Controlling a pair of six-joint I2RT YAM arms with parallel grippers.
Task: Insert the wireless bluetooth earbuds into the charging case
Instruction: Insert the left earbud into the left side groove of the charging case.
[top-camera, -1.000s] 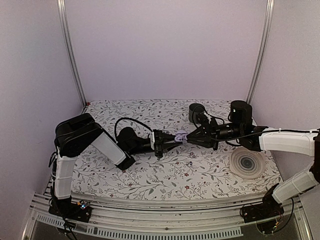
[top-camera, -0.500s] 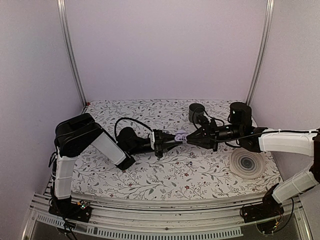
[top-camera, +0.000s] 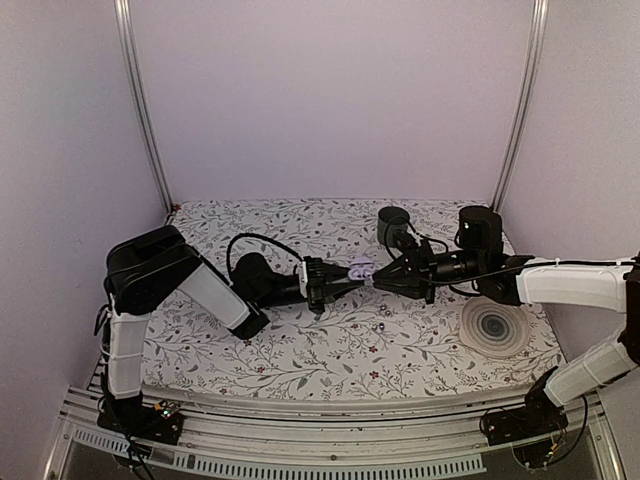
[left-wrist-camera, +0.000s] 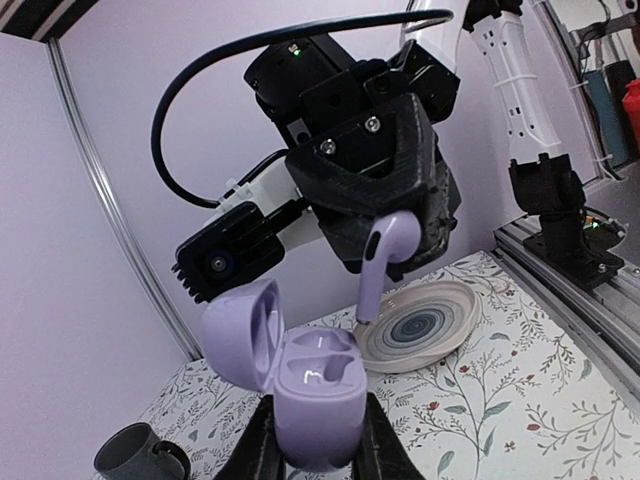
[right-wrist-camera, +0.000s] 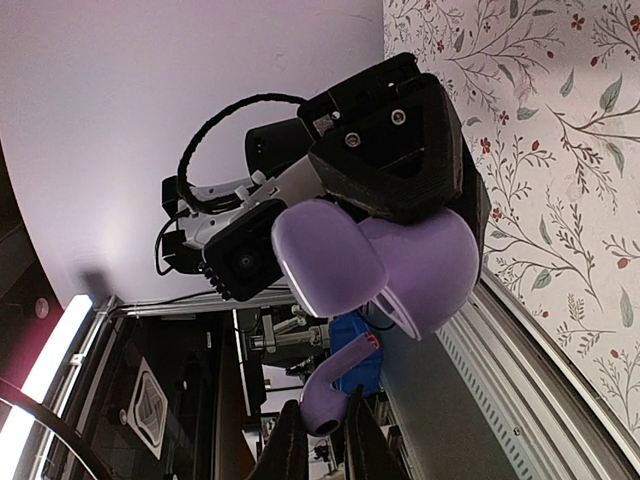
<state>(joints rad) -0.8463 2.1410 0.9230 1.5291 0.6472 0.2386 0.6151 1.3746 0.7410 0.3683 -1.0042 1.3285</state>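
The charging case (left-wrist-camera: 318, 395) is a glossy lilac clamshell with its lid swung open to the left and two empty sockets facing up. My left gripper (left-wrist-camera: 318, 442) is shut on its lower body. Just above and behind the case hangs a lilac earbud (left-wrist-camera: 385, 255), stem pointing down. My right gripper (right-wrist-camera: 325, 440) is shut on the bud's head (right-wrist-camera: 330, 400). In the right wrist view the case (right-wrist-camera: 400, 260) floats beyond the earbud's stem, apart from it. From the top view the two grippers meet nose to nose over the middle of the table at the case (top-camera: 360, 268).
A round plate with dark concentric rings (top-camera: 494, 327) lies at the right of the floral cloth, also seen under the earbud (left-wrist-camera: 420, 325). A dark mug (top-camera: 393, 226) stands at the back, behind the right arm. Metal rails edge the table's front.
Both grippers have shifted only slightly where they meet. The left still has the open case and the right still has the earbud.
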